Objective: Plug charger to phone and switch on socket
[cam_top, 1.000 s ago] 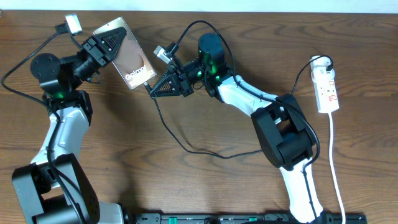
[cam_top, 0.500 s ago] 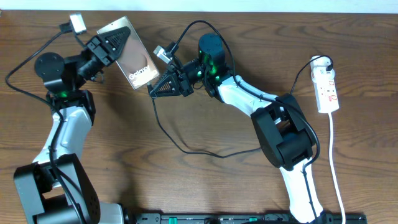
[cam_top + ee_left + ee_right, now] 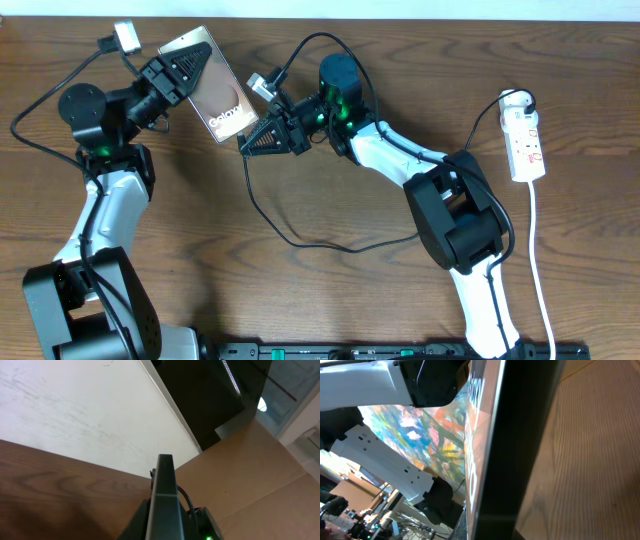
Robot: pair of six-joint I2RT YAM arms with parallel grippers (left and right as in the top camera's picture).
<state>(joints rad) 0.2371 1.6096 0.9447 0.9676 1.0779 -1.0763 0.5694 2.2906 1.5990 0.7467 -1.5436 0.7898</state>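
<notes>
Largest was the brown wooden table [image 3: 330, 300] under both my arms. Above it my left gripper [image 3: 188, 70] was clamped on the phone [image 3: 222, 100], a flat glossy brown slab with white "Galaxy" lettering, gripping its far end and holding it tilted. The socket [image 3: 527, 140], a narrow white oblong power strip with small red marks, lay well to the right of the phone, its white cord [image 3: 541, 270] trailing toward the table's near edge. I judged its switch untouched, so that step was left. My right gripper [image 3: 248, 142], just beside the phone's lettered end, was pinched on the charger [image 3: 285, 232], a long thin black cable whose slack looped on the wood below the phone. Its small plug tip stuck out of my fingers. I judged it close to the port but not seated. Nothing stood in the way, and only that loose loop could snag.
</notes>
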